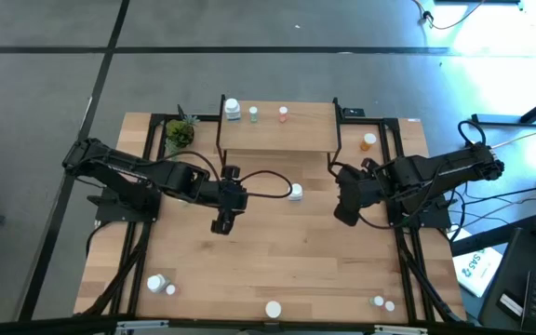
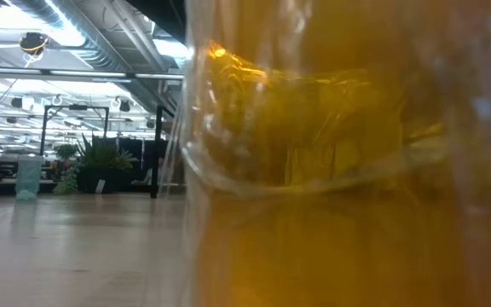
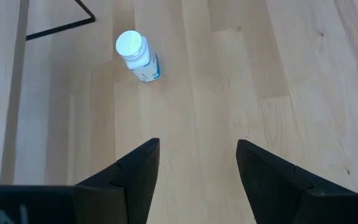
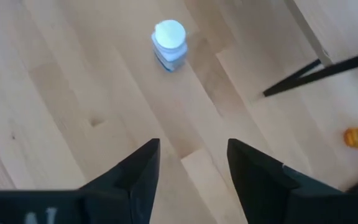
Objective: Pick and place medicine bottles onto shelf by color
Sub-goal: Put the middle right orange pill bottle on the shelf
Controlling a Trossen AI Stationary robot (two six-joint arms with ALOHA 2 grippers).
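Flanking white bottle (image 1: 295, 193), both open, empty pincers

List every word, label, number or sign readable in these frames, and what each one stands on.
None can be read in full.
White package off the table's right edge: dark printing, too small to read.
Left gripper body: pale letters at the frame's bottom corner, cut off.
Right gripper body: pale letters, cut off.
White bottle on the table: teal label band, too small to read.
Bottles on the shelf: no legible labels.
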